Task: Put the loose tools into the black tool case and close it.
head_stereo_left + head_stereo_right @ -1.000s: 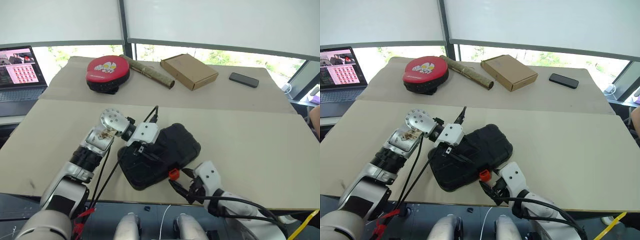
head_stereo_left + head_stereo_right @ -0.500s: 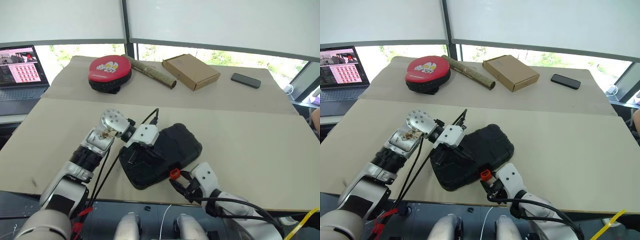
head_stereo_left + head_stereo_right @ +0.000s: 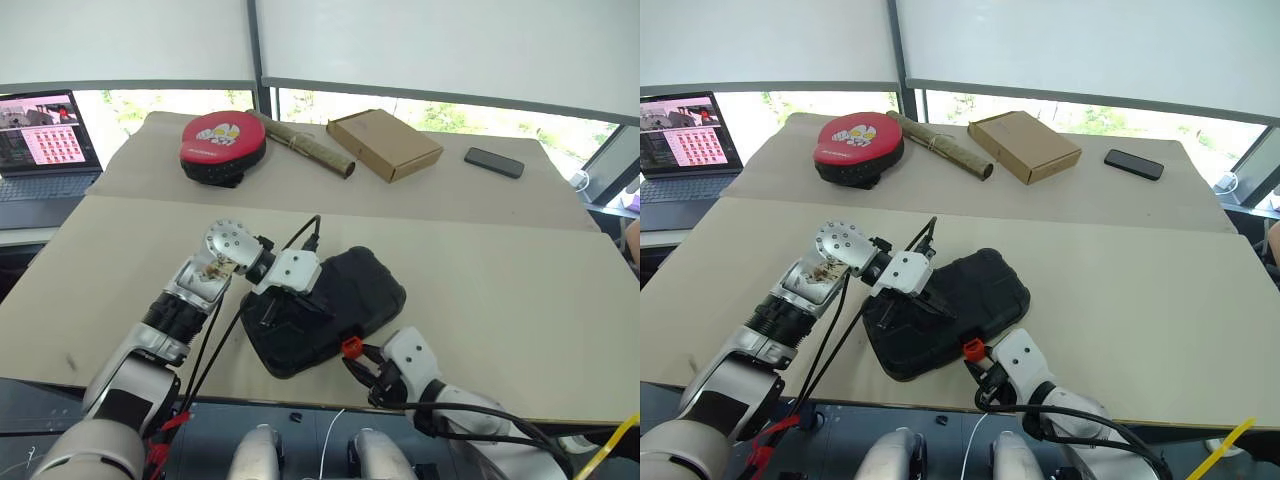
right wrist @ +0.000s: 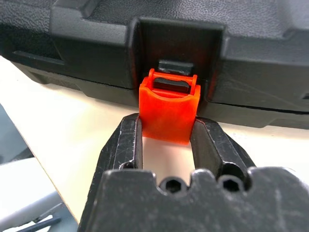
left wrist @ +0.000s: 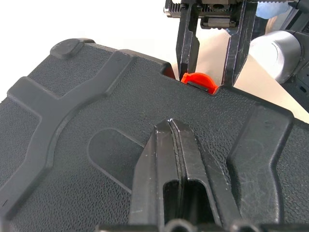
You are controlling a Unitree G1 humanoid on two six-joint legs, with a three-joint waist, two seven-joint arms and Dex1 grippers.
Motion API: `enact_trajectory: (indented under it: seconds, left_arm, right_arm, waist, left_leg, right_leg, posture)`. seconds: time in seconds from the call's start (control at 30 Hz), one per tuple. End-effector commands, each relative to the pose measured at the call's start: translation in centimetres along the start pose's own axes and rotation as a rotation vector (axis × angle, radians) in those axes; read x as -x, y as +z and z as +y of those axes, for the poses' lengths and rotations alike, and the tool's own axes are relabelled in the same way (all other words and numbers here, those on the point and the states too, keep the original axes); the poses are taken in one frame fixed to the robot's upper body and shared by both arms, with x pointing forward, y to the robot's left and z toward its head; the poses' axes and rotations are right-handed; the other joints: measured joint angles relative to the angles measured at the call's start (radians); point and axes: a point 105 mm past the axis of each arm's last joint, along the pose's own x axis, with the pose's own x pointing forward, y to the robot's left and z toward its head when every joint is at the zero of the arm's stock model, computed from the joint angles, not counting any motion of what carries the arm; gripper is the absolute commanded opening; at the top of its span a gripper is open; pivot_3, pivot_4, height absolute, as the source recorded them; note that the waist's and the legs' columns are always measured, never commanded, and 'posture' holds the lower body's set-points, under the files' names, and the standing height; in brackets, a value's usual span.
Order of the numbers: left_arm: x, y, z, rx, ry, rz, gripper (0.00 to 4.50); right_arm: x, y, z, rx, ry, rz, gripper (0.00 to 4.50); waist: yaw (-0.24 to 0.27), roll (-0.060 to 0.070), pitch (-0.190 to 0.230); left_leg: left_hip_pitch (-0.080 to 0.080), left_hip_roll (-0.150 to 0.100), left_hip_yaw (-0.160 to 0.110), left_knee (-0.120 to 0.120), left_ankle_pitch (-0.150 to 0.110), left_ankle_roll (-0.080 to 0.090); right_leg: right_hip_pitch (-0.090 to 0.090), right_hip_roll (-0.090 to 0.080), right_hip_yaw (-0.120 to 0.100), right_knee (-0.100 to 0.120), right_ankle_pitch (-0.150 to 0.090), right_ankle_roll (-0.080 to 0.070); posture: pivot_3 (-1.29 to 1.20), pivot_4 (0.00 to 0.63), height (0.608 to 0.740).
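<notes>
case [image 3: 325,310] stiff, textured, lid down; my left jaws shut pressing lid, right jaws pinch latch [image 4: 169,113].

Case [image 3: 330,310] near table's [image 3: 500,270] front edge, box [image 3: 385,143] far behind.
</notes>
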Motion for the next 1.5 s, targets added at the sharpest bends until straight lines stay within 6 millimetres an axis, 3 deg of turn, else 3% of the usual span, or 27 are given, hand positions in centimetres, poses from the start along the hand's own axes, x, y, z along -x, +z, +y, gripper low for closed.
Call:
enact_trajectory:
  seconds: [0.03, 0.47, 0.5, 0.67, 0.83, 0.87, 0.93, 1.17, 1.5]
  left_arm:
    - [-1.1, -2.5, -1.3, 0.073, -0.061, 0.091, 0.00]
    - [-1.2, -2.5, -1.2, 0.059, -0.060, 0.087, 0.00]
    - [-1.2, -2.5, -1.2, 0.059, -0.060, 0.087, 0.00]
    - [-1.3, -2.6, -1.2, 0.060, -0.056, 0.089, 0.00]
    - [-1.3, -2.6, -1.2, 0.060, -0.054, 0.088, 0.00]
    - [-1.3, -2.6, -1.2, 0.060, -0.053, 0.088, 0.00]
    - [-1.3, -2.6, -1.2, 0.060, -0.053, 0.088, 0.00]
    - [-1.6, -2.6, -1.1, 0.057, -0.052, 0.089, 0.00]
    - [-1.6, -2.4, -1.0, 0.050, -0.055, 0.089, 0.00]
  right_arm:
    - [0.9, 2.1, -0.2, 0.063, -0.031, -0.092, 1.14]
    - [0.7, 2.7, -0.4, 0.078, -0.026, -0.126, 1.14]
    - [0.8, 2.7, -0.3, 0.083, -0.022, -0.127, 2.15]
    - [1.2, 2.7, -0.6, 0.109, -0.035, -0.117, 3.74]
    - [3.1, 1.9, -1.3, 0.120, -0.034, -0.073, 3.74]
    - [3.4, 1.7, -1.3, 0.114, -0.030, -0.067, 3.18]
    - [3.7, 1.0, -1.3, 0.113, -0.019, -0.042, 2.69]
    - [2.4, -0.7, -0.3, 0.156, 0.064, 0.010, 0.15]
    - [-0.5, -1.0, -0.2, 0.246, 0.126, 0.029, 0.03]
  waist:
    - [0.001, 0.000, 0.000]
    - [0.004, 0.000, 0.000]
    - [0.004, 0.000, 0.000]
    - [0.002, 0.000, 0.000]
    - [0.006, -0.001, -0.001]
    - [0.006, -0.001, -0.001]
    - [0.006, -0.001, -0.001]
    - [0.007, -0.002, -0.002]
    - [0.011, -0.002, -0.002]
  left_leg:
    - [0.000, 0.000, 0.000, 0.000, 0.000, 0.000]
    - [0.000, 0.000, 0.000, 0.001, 0.000, 0.000]
    - [0.000, 0.000, 0.000, 0.001, 0.000, 0.000]
    - [0.000, 0.000, 0.000, 0.001, 0.000, 0.000]
    - [0.000, 0.000, 0.000, 0.001, 0.000, 0.000]
    - [0.000, 0.000, 0.000, 0.001, 0.000, 0.000]
    - [0.001, 0.000, 0.000, 0.001, 0.000, 0.000]
    - [0.001, 0.000, 0.000, 0.001, 0.000, 0.000]
    - [0.001, 0.000, 0.001, 0.001, 0.000, 0.000]
  right_leg:
    - [0.000, 0.000, 0.000, 0.000, 0.000, 0.000]
    - [0.000, 0.000, 0.000, 0.000, 0.000, 0.000]
    - [0.000, 0.000, 0.000, 0.000, 0.000, 0.000]
    - [0.001, 0.000, 0.000, 0.000, 0.000, 0.000]
    - [0.001, 0.000, 0.000, 0.000, 0.000, 0.000]
    - [0.001, 0.000, 0.000, 0.000, 0.000, 0.001]
    - [0.001, 0.000, 0.000, 0.000, 0.001, 0.002]
    - [0.002, 0.000, 0.000, 0.000, -0.002, -0.002]
    - [0.002, 0.000, 0.000, 0.000, -0.002, -0.003]
  posture:
    - [0.00, 0.150, 0.740]
    - [0.00, 0.150, 0.740]
    - [0.00, 0.150, 0.740]
    - [0.00, 0.150, 0.740]
    - [0.00, 0.150, 0.740]
    - [0.00, 0.150, 0.740]
    - [0.00, 0.150, 0.740]
    - [0.00, 0.150, 0.740]
    - [0.00, 0.150, 0.740]
